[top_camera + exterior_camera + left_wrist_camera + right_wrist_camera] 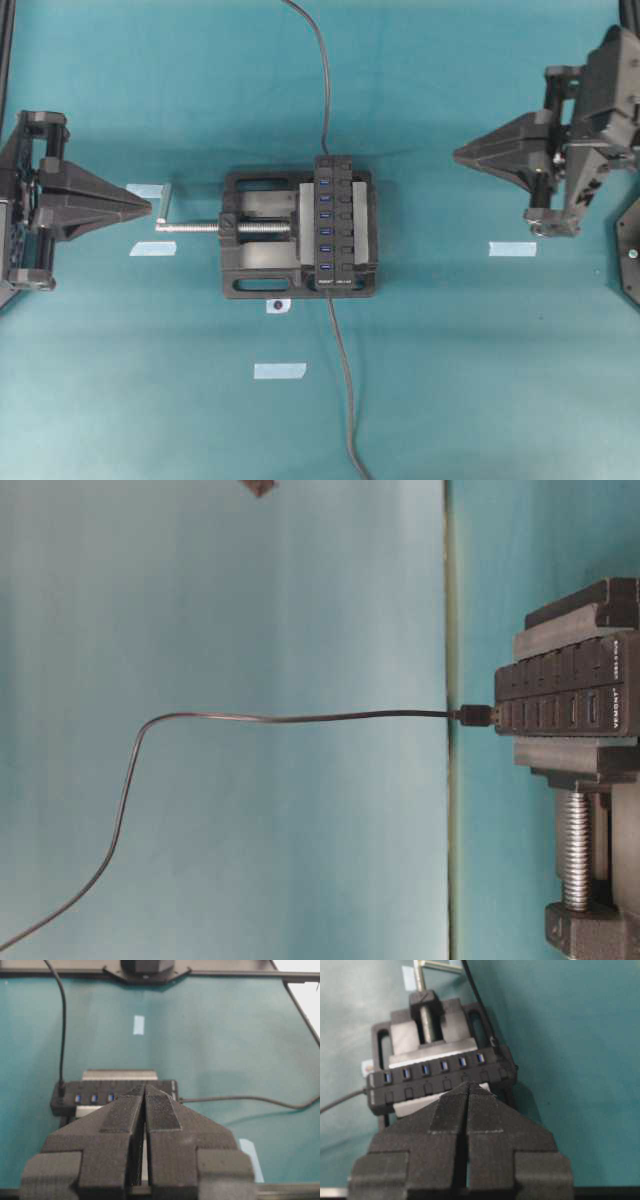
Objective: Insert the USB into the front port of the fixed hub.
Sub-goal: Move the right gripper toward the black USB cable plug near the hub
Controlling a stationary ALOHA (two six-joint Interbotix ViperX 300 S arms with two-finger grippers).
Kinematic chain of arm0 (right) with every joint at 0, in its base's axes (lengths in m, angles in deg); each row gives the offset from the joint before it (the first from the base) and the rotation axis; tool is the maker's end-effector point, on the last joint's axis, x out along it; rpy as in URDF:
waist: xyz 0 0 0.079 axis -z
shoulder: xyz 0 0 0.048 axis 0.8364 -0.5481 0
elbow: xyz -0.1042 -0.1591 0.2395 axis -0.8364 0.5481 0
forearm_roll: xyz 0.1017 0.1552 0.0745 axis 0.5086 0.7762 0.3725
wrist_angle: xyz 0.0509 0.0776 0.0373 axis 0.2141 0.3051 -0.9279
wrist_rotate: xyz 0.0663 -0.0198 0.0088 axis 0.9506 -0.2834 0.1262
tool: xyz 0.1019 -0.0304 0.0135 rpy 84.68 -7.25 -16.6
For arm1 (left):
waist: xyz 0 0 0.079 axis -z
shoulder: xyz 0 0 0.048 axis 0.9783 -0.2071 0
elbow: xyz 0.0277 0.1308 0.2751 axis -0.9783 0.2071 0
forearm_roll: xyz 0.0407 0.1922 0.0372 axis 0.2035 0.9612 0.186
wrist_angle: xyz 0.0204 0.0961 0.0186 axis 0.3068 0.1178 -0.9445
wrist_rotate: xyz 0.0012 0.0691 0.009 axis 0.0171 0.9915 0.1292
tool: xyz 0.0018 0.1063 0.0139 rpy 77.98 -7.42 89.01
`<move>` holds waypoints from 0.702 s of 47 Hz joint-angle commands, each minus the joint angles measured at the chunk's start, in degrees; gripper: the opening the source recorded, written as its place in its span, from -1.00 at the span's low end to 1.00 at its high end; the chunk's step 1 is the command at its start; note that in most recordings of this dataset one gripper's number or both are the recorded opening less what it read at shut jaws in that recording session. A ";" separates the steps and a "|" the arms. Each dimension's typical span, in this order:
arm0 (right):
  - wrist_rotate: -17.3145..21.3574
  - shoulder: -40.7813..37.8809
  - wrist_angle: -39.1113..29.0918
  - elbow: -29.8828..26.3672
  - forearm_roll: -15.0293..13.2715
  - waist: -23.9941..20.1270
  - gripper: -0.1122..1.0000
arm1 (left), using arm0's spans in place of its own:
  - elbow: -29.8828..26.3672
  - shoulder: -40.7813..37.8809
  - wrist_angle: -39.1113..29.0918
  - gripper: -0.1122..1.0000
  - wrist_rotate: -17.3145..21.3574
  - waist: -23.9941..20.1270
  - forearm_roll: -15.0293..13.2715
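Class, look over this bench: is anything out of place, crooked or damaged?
Nothing stands out. The hub sits straight in the vise, with a cable running from each end. Both tools, left and right, are shut, empty and well clear of it. Tape bits lie flat on the table.

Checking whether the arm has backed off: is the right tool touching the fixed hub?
Apart. The overhead view shows the right tool far to the right of the fixed hub, with bare table between them.
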 commanded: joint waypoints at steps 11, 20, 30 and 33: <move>-1.58 -4.31 0.53 -3.25 -0.18 0.26 -0.90 | -2.02 -0.18 -0.62 -0.80 0.09 -0.09 0.18; -2.02 -9.14 2.29 -5.27 -0.18 0.44 -0.90 | -2.11 0.18 -0.79 -0.80 0.18 -0.09 0.26; -3.78 -15.47 2.55 -8.88 -0.18 0.79 -0.90 | -2.02 1.85 -1.58 -0.80 0.18 -0.09 0.18; -4.31 -17.23 2.46 -10.02 -0.18 0.79 -0.90 | -2.02 2.37 -2.90 -0.80 0.18 -0.09 0.18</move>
